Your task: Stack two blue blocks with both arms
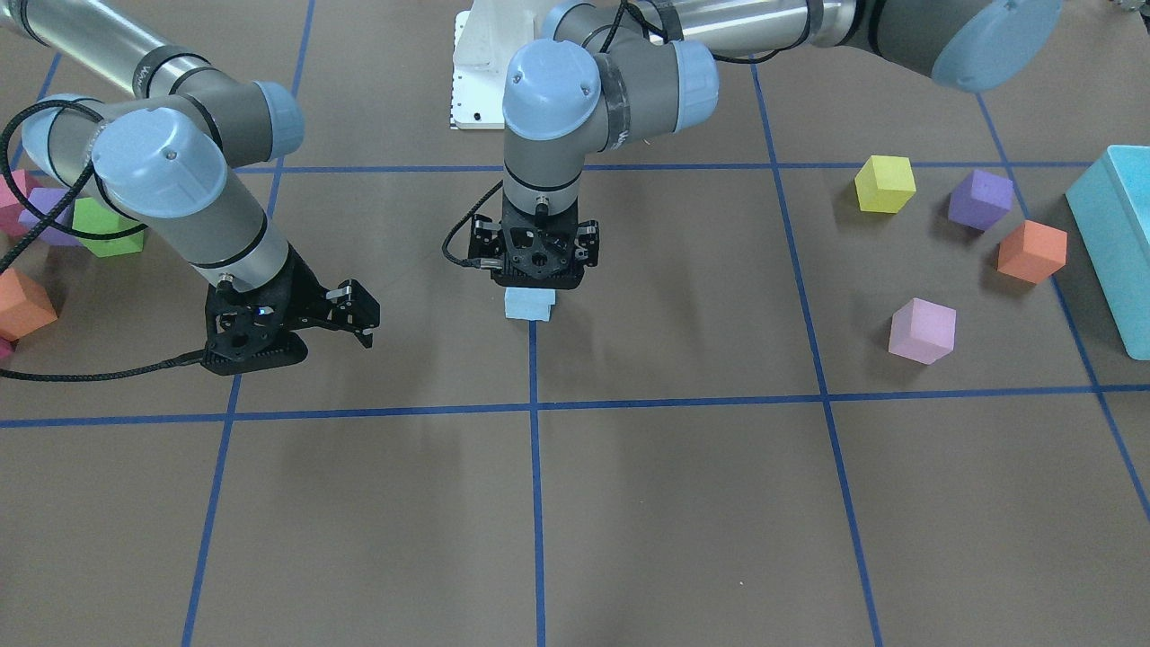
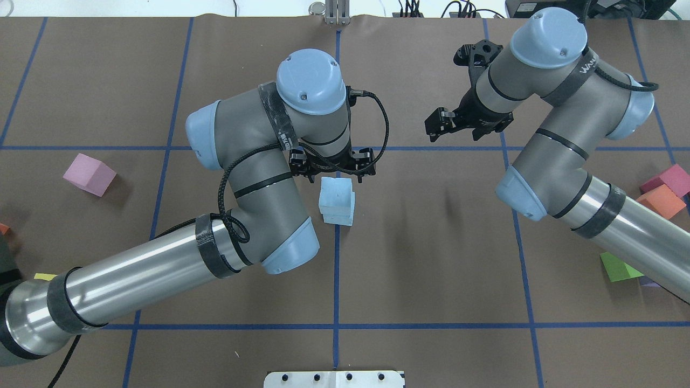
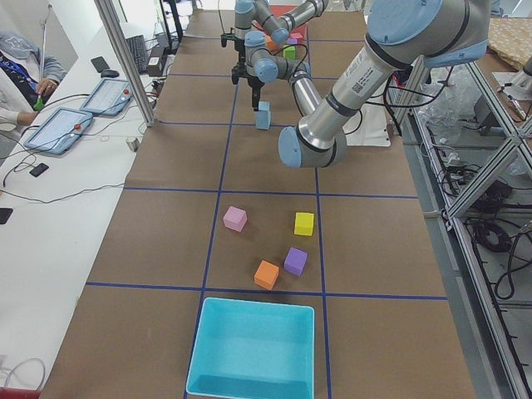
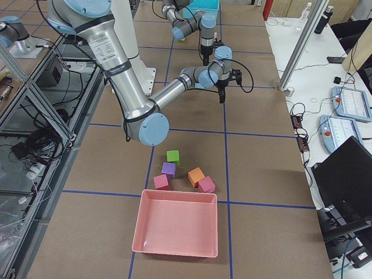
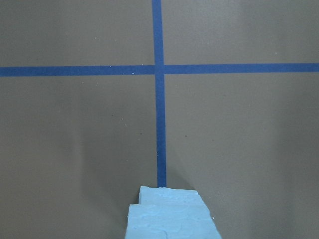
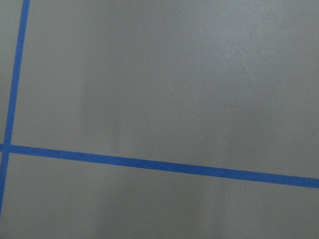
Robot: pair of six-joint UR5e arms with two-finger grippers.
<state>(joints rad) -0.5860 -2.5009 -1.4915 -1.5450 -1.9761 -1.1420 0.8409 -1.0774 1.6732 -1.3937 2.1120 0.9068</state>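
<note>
The two pale blue blocks stand stacked at the table's middle on a blue tape line, the upper block [image 2: 336, 193] on the lower block [image 2: 340, 219], slightly offset. The stack also shows in the front view [image 1: 528, 304] and at the bottom of the left wrist view [image 5: 172, 219]. My left gripper [image 2: 334, 171] hangs just above the stack, jaws spread and off the blocks. My right gripper [image 2: 455, 132] is open and empty, hovering over bare table well to the right of the stack. It also shows in the front view [image 1: 367, 314].
On my left side lie a pink cube [image 1: 922, 330], a yellow cube [image 1: 885, 183], a purple cube [image 1: 979, 199], an orange cube [image 1: 1031, 252] and a turquoise bin [image 1: 1119, 243]. On my right lie a green cube [image 1: 108, 226], an orange cube [image 1: 22, 304] and a pink tray [image 4: 176, 224].
</note>
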